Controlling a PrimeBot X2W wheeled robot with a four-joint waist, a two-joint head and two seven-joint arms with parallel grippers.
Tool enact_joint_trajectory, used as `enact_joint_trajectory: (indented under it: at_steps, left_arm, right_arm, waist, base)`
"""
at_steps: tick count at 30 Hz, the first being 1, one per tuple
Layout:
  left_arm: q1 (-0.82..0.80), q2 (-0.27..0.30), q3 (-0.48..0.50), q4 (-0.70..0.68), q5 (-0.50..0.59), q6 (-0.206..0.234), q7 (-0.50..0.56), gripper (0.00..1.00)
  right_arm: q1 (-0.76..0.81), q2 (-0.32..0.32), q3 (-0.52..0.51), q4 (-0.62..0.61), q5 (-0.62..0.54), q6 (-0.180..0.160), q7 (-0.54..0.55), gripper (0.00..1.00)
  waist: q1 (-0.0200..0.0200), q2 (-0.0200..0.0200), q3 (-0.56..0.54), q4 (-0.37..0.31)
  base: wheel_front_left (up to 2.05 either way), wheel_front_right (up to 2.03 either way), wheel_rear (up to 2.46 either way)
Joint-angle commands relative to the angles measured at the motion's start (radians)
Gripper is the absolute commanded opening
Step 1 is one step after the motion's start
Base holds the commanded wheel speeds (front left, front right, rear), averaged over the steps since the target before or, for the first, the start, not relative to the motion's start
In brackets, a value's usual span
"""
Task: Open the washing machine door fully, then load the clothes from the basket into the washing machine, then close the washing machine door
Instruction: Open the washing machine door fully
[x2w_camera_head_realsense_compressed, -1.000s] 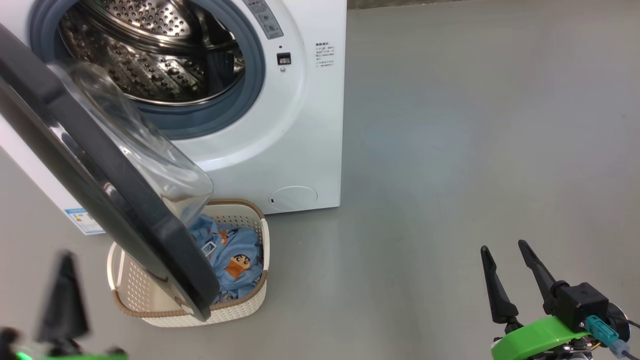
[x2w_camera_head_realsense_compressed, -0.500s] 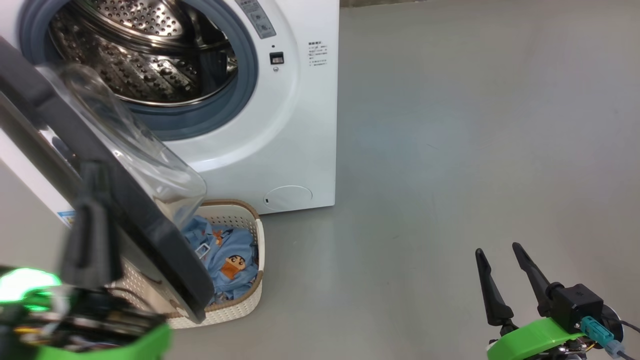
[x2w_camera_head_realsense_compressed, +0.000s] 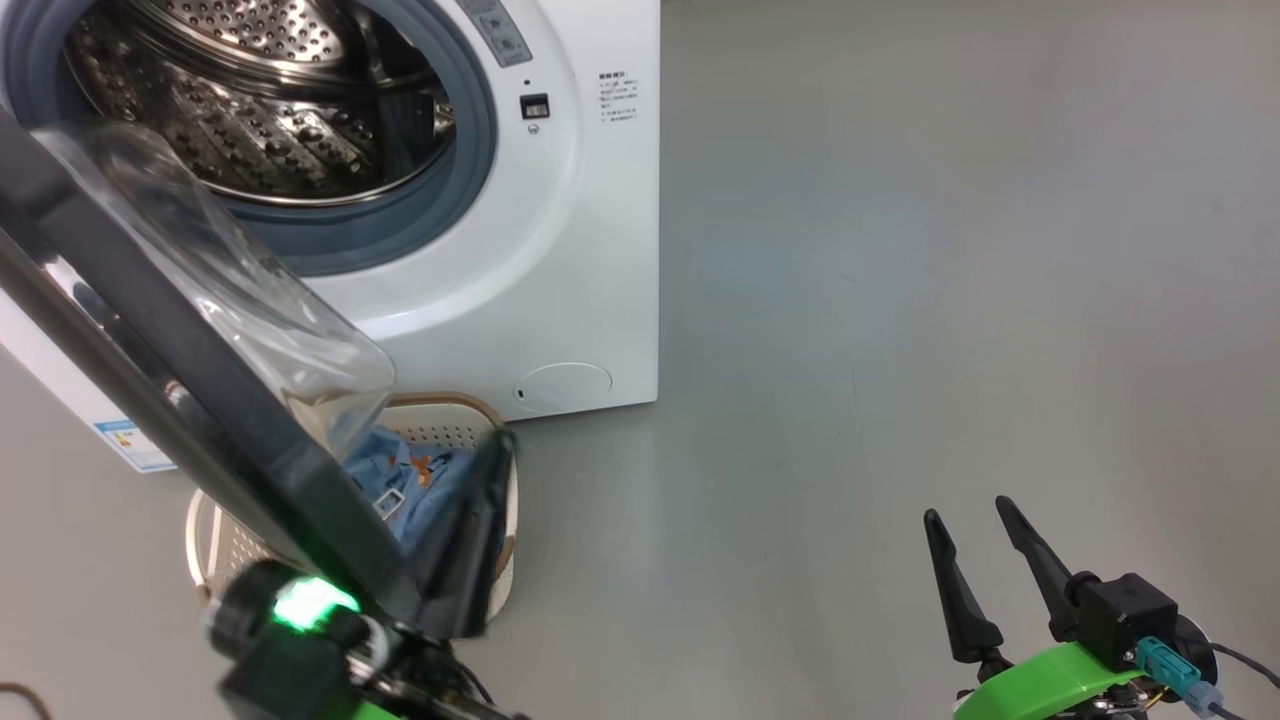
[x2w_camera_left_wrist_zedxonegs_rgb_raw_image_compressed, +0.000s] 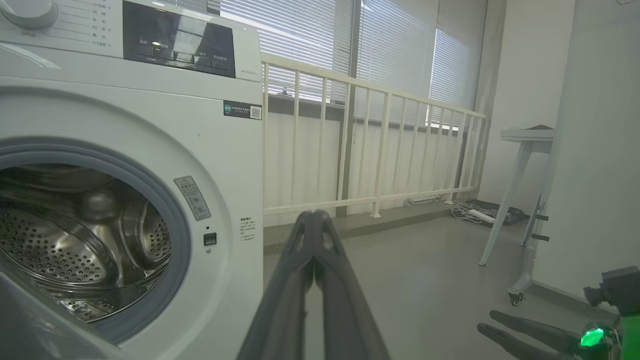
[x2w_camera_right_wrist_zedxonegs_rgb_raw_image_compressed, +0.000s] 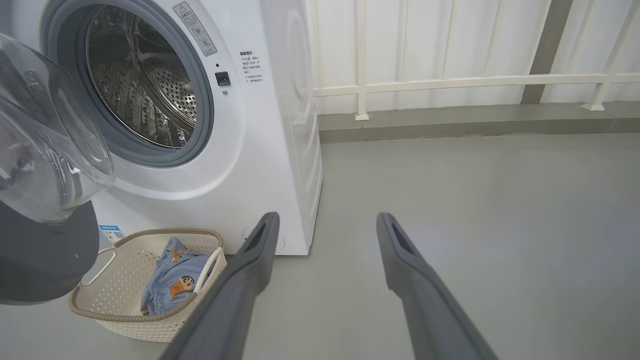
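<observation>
The white washing machine (x2w_camera_head_realsense_compressed: 560, 250) stands at the upper left with its steel drum (x2w_camera_head_realsense_compressed: 250, 110) exposed. The washing machine door (x2w_camera_head_realsense_compressed: 190, 400) hangs partly open, its black rim slanting down over the basket (x2w_camera_head_realsense_compressed: 455, 412), and its glass bowl (x2w_camera_right_wrist_zedxonegs_rgb_raw_image_compressed: 45, 135) bulges toward the machine. The clothes (x2w_camera_head_realsense_compressed: 400, 480), light blue with a cartoon face (x2w_camera_right_wrist_zedxonegs_rgb_raw_image_compressed: 185, 286), lie in the basket (x2w_camera_right_wrist_zedxonegs_rgb_raw_image_compressed: 125, 320). My left gripper (x2w_camera_head_realsense_compressed: 498, 445) is shut and empty, blurred, just right of the door's lower edge above the basket. In the left wrist view the left gripper (x2w_camera_left_wrist_zedxonegs_rgb_raw_image_compressed: 314, 216) points past the machine's front. My right gripper (x2w_camera_head_realsense_compressed: 968, 510) stands open over bare floor.
Grey floor (x2w_camera_head_realsense_compressed: 950, 250) stretches wide to the right of the machine. A white railing (x2w_camera_left_wrist_zedxonegs_rgb_raw_image_compressed: 375, 145) with blinds behind runs along the back wall. A white stand on castors (x2w_camera_left_wrist_zedxonegs_rgb_raw_image_compressed: 520, 210) and a power strip (x2w_camera_left_wrist_zedxonegs_rgb_raw_image_compressed: 475, 214) sit at the far right.
My left gripper has swung from the lower left, across the front of the door, to the door's right edge above the basket. The head camera has shifted slightly. The right gripper stays still.
</observation>
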Motion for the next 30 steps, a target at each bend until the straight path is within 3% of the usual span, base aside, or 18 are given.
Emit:
enact_joint_trajectory:
  at_steps: [1,9,17,30]
  left_arm:
    - [-0.010,0.004,0.021,-0.012,-0.001,-0.003,-0.005,0.00]
    - [0.023,-0.012,-0.013,0.115,0.002,-0.003,-0.005,0.00]
    - [0.026,-0.035,0.074,0.279,-0.002,-0.003,-0.005,0.00]
    - [-0.053,-0.056,0.115,0.363,-0.021,-0.003,-0.005,0.00]
  right_arm:
    - [-0.035,-0.003,0.028,-0.019,0.016,0.003,-0.007,1.00]
    - [-0.040,-0.003,0.051,-0.005,0.032,0.003,-0.007,1.00]
    - [-0.045,-0.003,0.047,-0.003,0.039,0.003,-0.007,1.00]
    - [-0.052,-0.003,0.049,0.012,0.056,0.003,-0.007,1.00]
  waist:
    - [0.0000,-0.0001,0.003,-0.001]
    - [0.0000,-0.0001,0.016,-0.007]
    - [0.0000,-0.0001,0.028,-0.010]
    - [0.0000,-0.0001,0.035,-0.006]
  base:
    - [0.00,0.00,0.00]
    - [0.00,0.00,0.00]
    - [0.00,0.00,0.00]
    - [0.00,0.00,0.00]
